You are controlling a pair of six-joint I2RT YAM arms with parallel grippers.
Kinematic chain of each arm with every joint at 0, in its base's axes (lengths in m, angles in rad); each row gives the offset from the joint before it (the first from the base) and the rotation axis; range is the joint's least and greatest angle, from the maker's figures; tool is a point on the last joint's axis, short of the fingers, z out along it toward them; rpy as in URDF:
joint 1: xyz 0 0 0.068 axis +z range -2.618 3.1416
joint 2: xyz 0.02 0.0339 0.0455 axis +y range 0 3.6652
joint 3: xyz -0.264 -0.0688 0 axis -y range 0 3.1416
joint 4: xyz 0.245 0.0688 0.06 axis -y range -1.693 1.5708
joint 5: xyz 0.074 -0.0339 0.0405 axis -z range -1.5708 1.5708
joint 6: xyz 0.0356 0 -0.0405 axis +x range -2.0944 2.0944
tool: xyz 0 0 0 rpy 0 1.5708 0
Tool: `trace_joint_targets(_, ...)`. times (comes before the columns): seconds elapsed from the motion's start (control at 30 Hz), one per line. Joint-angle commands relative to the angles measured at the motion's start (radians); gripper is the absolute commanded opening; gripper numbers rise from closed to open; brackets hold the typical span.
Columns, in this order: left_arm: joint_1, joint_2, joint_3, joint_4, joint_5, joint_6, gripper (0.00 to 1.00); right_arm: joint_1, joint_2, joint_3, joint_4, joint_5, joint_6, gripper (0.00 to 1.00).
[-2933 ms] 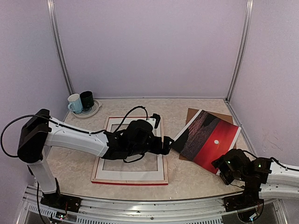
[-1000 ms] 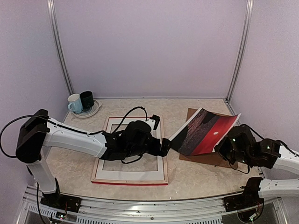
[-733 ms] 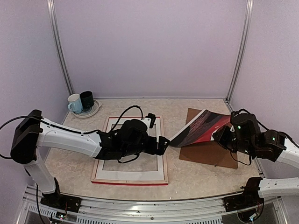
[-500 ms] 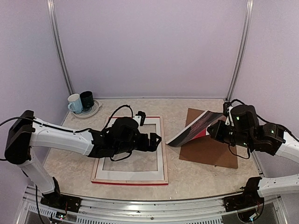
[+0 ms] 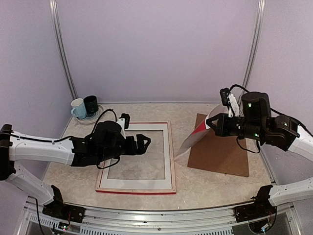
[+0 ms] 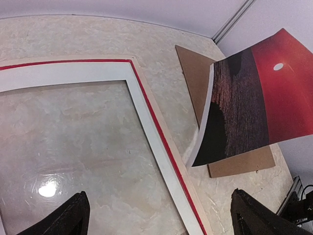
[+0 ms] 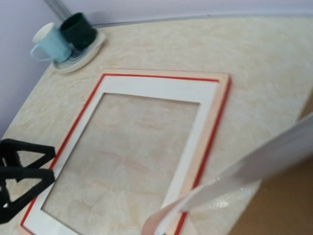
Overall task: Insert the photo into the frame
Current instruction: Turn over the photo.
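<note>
Currently the right gripper (image 5: 211,123) is clamped shut on the upper edge of the photo (image 5: 194,135) and holds it in the air on the right side of the table (image 5: 205,188). The sheet hangs curved and steeply tilted. In the top view its white back and a sliver of red show; in the left wrist view its printed side shows, red sky with a small white sun over a dark lower band. Its lowest corner hangs between the frame (image 5: 170,147) and the brown backing board (image 5: 220,154). Whether that corner touches the table, I cannot tell. The frame lies flat at centre-left with a thin red line around its edge, and a glare spot sits in its opening in the left wrist view. The left gripper (image 5: 145,143) hovers low over the frame's opening, jaws spread wide with nothing between them; both fingers (image 6: 73,218) show at the bottom corners of its own view. The board lies flat, just right of the frame. At the back left, a pale blue mug (image 5: 78,108) and a dark mug (image 5: 91,104) stand together on a saucer (image 5: 96,117).
</note>
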Motion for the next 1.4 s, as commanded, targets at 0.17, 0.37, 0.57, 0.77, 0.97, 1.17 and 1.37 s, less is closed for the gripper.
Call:
trace_joint_targets(0.17,0.031,-0.123,-0.063,-0.048,-0.041,-0.032,0.99,0.010,0.104,0.120,0.043,-0.214,-0.197,0.00)
trace_joint_targets(0.37,0.040,-0.166,-0.082,-0.068,-0.061,-0.046,0.99,0.059,0.190,0.141,0.078,-0.308,-0.238,0.00)
trace_joint_targets(0.57,0.048,-0.180,-0.094,-0.077,-0.064,-0.056,0.99,0.100,0.270,0.176,0.079,-0.334,-0.278,0.00)
trace_joint_targets(0.77,0.048,-0.176,-0.097,-0.074,-0.065,-0.066,0.99,0.103,0.278,0.232,0.096,-0.348,-0.307,0.00)
trace_joint_targets(0.97,0.050,-0.176,-0.092,-0.077,-0.074,-0.080,0.99,0.116,0.340,0.282,0.100,-0.416,-0.336,0.00)
trace_joint_targets(1.17,0.054,-0.188,-0.100,-0.096,-0.091,-0.097,0.99,0.152,0.407,0.287,0.123,-0.469,-0.352,0.00)
trace_joint_targets(1.37,0.061,-0.209,-0.126,-0.102,-0.105,-0.120,0.99,0.187,0.498,0.315,0.142,-0.504,-0.366,0.00)
